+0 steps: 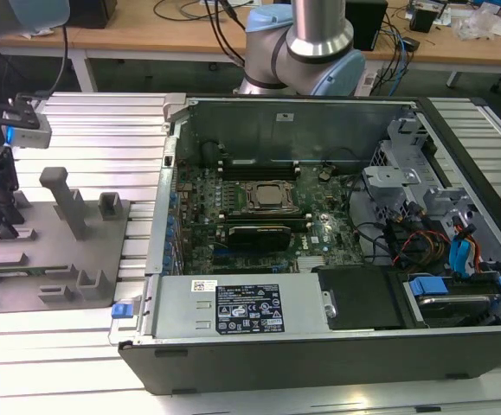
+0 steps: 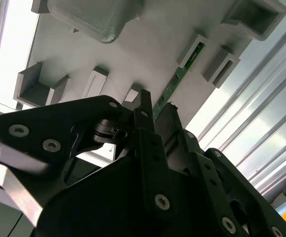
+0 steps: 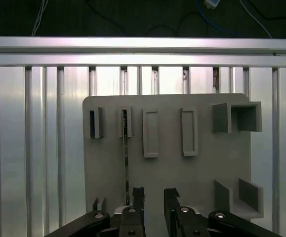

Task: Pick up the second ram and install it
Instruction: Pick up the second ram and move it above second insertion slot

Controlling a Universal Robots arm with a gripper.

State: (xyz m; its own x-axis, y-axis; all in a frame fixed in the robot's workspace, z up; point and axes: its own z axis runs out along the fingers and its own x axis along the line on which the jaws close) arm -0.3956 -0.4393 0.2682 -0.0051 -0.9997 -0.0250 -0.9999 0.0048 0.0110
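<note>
The second ram (image 3: 126,158) is a thin green stick standing on edge in a slot of the grey fixture tray (image 3: 197,173). It also shows in the second wrist view (image 2: 175,81), running from a tray post toward the fingertips. My gripper (image 3: 153,195) is open just above the tray, at the stick's near end. In the second wrist view the gripper (image 2: 156,111) seems to straddle the stick; in the first wrist view the stick lies just beside one finger (image 3: 138,195). In the exterior view the gripper (image 1: 6,229) hangs over the tray (image 1: 60,259) at the far left.
An open computer case (image 1: 319,328) fills the middle of the exterior view, with the motherboard's processor socket (image 1: 266,197) and black memory slots (image 1: 259,162) inside. Upright posts (image 1: 64,203) rise from the tray. Ribbed aluminium table (image 1: 103,130) lies all around.
</note>
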